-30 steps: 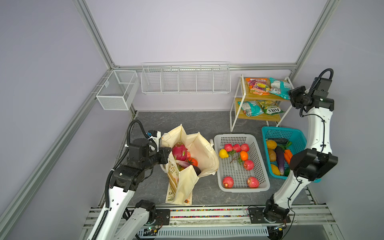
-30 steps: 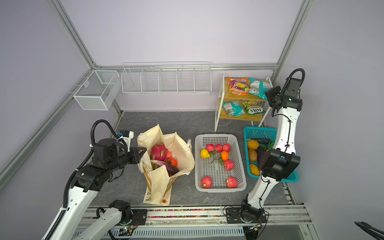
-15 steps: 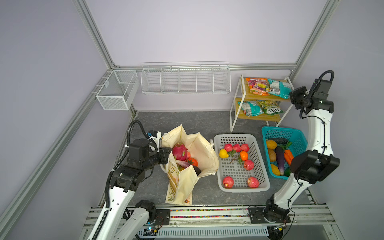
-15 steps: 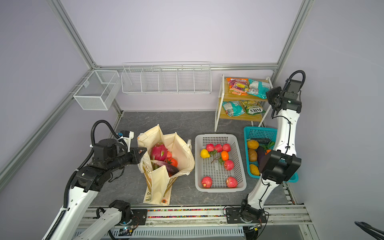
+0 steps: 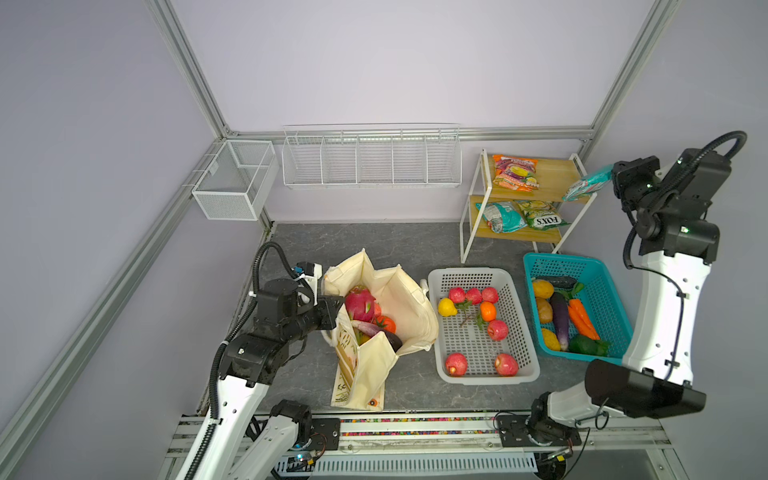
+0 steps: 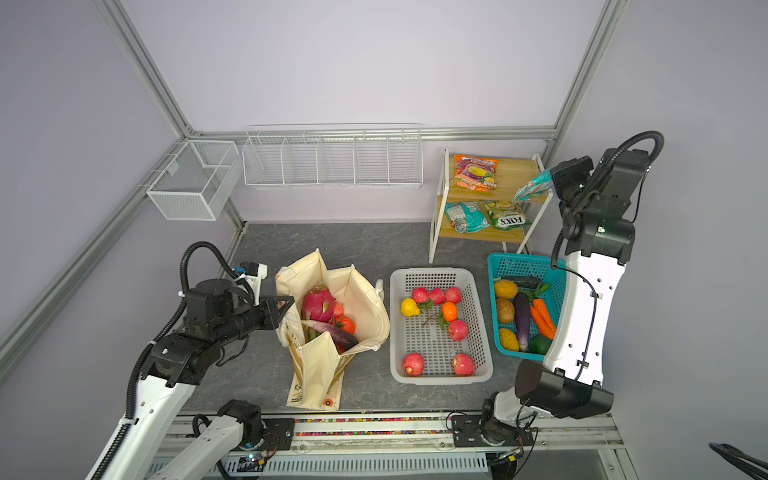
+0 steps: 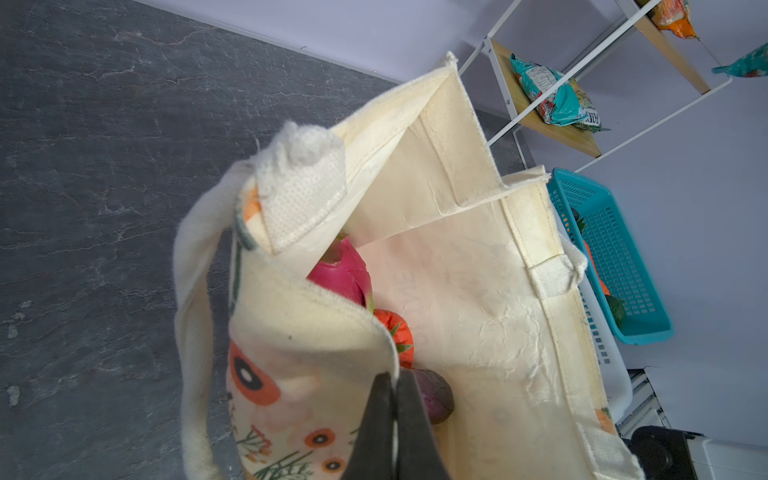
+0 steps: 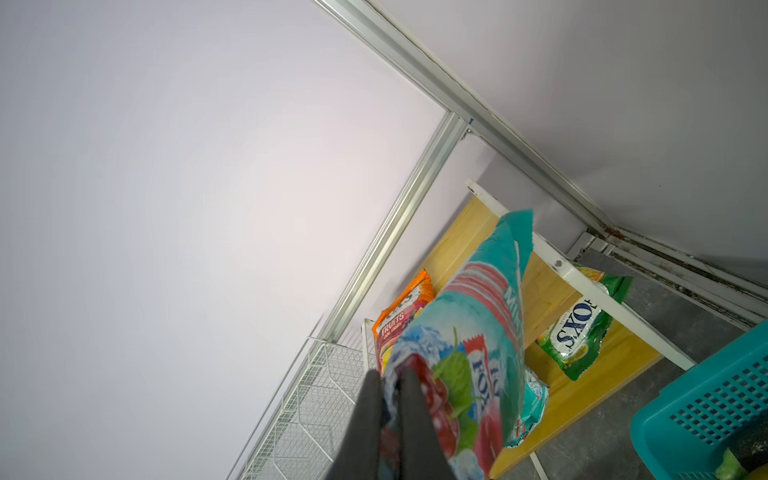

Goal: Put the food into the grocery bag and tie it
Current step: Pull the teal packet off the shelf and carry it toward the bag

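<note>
Pinching the grocery bag (image 7: 457,299) rim, the left gripper (image 7: 395,384) is propping it open for loading. The right gripper (image 8: 390,376) is clamping a teal packet (image 8: 469,316).

White arm links (image 5: 665,316), black joints (image 5: 677,237), ribbed black cables (image 5: 269,246).

Lilac walls (image 5: 395,62) enclose a grey marbled floor (image 5: 374,241)

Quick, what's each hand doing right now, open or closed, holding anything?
Left hand: closed on the rim of the grocery bag.
Right hand: closed on a teal snack packet.
</note>
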You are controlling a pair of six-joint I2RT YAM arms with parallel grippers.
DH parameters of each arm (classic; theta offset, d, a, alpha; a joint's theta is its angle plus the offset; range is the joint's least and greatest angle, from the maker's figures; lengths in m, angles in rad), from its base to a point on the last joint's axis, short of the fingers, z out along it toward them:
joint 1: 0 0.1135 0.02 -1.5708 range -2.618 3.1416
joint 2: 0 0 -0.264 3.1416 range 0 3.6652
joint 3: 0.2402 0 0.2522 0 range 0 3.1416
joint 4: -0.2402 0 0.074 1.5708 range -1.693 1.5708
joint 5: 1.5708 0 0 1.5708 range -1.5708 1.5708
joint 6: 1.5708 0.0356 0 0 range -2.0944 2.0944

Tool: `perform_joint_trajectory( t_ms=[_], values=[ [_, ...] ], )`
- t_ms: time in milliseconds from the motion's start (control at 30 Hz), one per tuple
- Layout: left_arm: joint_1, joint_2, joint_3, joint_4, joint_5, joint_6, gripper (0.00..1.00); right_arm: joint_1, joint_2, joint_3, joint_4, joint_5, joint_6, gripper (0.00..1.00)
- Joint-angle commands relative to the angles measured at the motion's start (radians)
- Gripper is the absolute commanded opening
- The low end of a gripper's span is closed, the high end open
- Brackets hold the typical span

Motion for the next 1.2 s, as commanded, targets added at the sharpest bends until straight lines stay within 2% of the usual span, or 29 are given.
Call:
perform_joint_trajectory(
  t_ms=[0,200,500,767,1100,1167],
  values=[
    [-0.001,-0.028,-0.015,-0.042,0.008,-0.011,0.00,0.012,-0.028,0.012,0.033,-0.018,0.014,0.07],
    [-0.001,-0.039,-0.029,-0.062,0.006,-0.021,0.00,0.055,-0.148,-0.042,0.005,-0.056,0.025,0.07],
    [-0.001,-0.035,-0.040,-0.089,0.007,-0.015,0.00,0.182,-0.329,-0.169,-0.045,-0.110,0.019,0.07],
    [0.000,-0.030,-0.037,-0.106,0.013,-0.025,0.00,0.378,-0.460,-0.333,-0.057,-0.099,0.000,0.07],
    [0.000,-0.043,-0.055,-0.126,-0.005,-0.048,0.00,0.531,-0.561,-0.483,-0.072,-0.072,-0.020,0.07],
    [-0.001,-0.049,-0.066,-0.125,-0.005,-0.054,0.00,0.597,-0.578,-0.522,-0.063,-0.058,-0.019,0.07]
  ],
)
